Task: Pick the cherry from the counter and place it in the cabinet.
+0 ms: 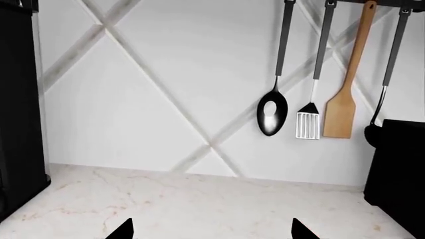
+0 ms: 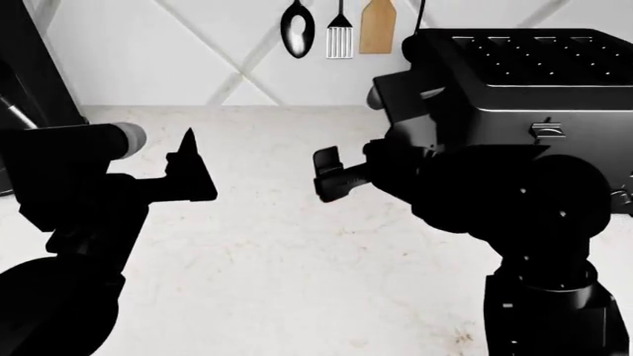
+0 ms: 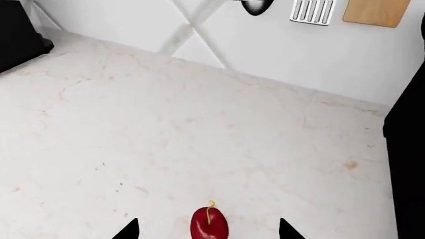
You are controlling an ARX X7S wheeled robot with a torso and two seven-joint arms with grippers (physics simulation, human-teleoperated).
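Right claw (image 3: 207, 230) spread wide, the cherry (image 3: 209, 224) sitting on the counter (image 3: 199, 129) right between its tips, but close off-centre and that slick little fruit could squirt out and roll away.

The cherry (image 3: 209, 225) lies on the table (image 3: 199, 139), between the right fingers (image 3: 129, 230); utensils (image 2: 339, 33) hang behind.
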